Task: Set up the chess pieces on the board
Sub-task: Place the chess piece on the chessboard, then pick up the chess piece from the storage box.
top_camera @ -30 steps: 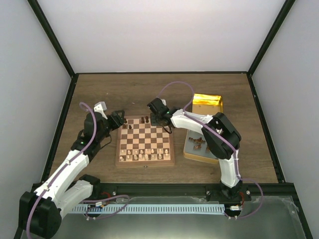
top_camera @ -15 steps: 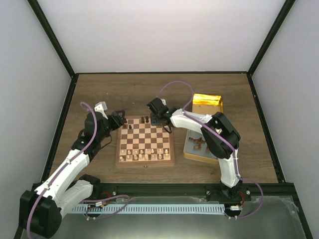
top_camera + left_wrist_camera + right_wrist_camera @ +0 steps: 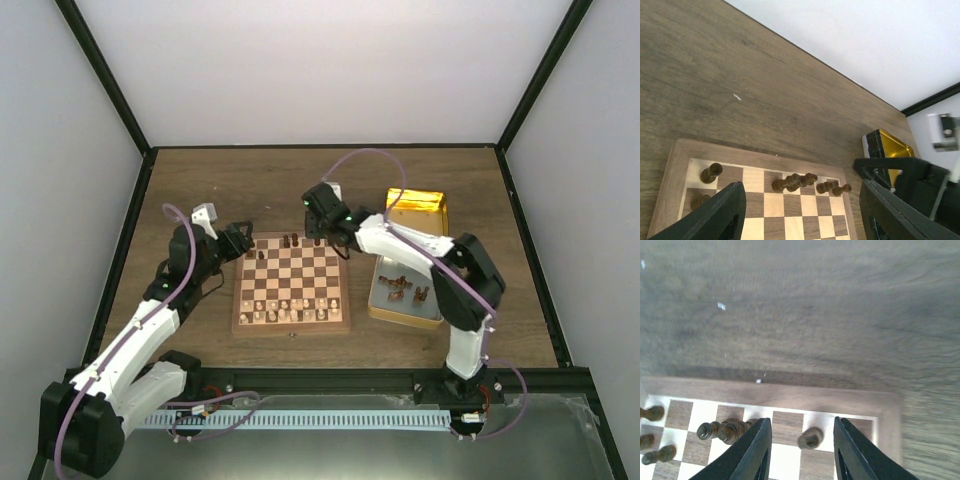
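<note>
1. Nearest the arms' bases, pale chessmen [image 3: 285,310] line the 6 o'clock rows of the board [image 3: 295,280].
2. At the board's 3 o'clock, an open tin [image 3: 395,312] holds several dark chess pieces [image 3: 400,290] not yet set out.
3. The left tool [image 3: 238,240] hangs at the board's 10 o'clock corner with its jaws wide apart and nothing between them.
4. The right tool [image 3: 320,215] hovers over the 1 o'clock corner, fingers [image 3: 752,450] spread and gripping nothing. Its wrist view shows a dark chessman [image 3: 811,438] standing on a far-row square just beside the corner, apparently clear of both fingers.
5. More dark men stand bunched on the far row near 12 o'clock. Whether each is centred on its own square cannot be told.
6. The step in hand looks like clearing the tool from a piece set on its square. It is best done by rising straight up with the jaws apart so that neither pad clips the chessman. Only then should the tool swing toward 3 o'clock for the next piece, gripping it low and setting it down upright in mid-square.
7. Farthest back, a gold lid [image 3: 417,208] lies on the worktop [image 3: 200,180] at 2 o'clock.
</note>
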Robot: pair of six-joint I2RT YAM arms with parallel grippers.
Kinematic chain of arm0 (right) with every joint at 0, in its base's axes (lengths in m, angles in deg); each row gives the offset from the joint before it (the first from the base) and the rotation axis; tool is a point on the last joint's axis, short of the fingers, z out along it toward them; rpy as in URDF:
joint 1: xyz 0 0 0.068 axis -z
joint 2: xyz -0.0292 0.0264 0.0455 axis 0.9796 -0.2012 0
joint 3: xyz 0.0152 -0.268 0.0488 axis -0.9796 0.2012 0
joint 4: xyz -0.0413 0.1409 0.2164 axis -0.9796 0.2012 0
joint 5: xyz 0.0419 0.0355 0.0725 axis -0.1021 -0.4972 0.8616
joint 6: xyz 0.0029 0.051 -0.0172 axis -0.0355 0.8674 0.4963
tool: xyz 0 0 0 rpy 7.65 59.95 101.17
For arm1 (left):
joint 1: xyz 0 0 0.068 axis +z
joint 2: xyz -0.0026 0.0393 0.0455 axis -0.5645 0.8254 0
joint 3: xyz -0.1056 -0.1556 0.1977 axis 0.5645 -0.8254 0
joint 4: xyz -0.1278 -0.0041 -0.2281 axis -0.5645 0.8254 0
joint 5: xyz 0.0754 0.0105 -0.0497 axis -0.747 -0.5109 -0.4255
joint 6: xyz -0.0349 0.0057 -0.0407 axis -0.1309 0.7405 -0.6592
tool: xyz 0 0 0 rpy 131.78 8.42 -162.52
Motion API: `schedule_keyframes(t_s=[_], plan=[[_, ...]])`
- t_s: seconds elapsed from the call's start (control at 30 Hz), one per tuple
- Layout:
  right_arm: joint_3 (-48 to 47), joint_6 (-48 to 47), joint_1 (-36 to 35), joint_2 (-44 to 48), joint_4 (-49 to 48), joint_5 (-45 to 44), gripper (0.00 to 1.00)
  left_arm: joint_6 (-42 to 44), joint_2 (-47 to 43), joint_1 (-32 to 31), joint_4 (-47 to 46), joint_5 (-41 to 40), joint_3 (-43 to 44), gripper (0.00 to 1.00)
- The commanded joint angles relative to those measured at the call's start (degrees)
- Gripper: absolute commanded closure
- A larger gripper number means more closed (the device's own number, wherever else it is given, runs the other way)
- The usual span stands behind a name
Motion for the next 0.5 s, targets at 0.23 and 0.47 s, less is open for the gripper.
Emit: schedule_keyframes(t_s=[0.23,0.47], plan=[[19.95,9.18,6.94,23.17,5.90,-8.33,0.62,7.36,-2.00,0.25,-7.77,5.46,2.11,0.33],[38.02,11.77,12.21,34.32,5.60,-3.61,0.60,7.73,-1.42,0.29,-8.95,4.74,1.84,0.33]])
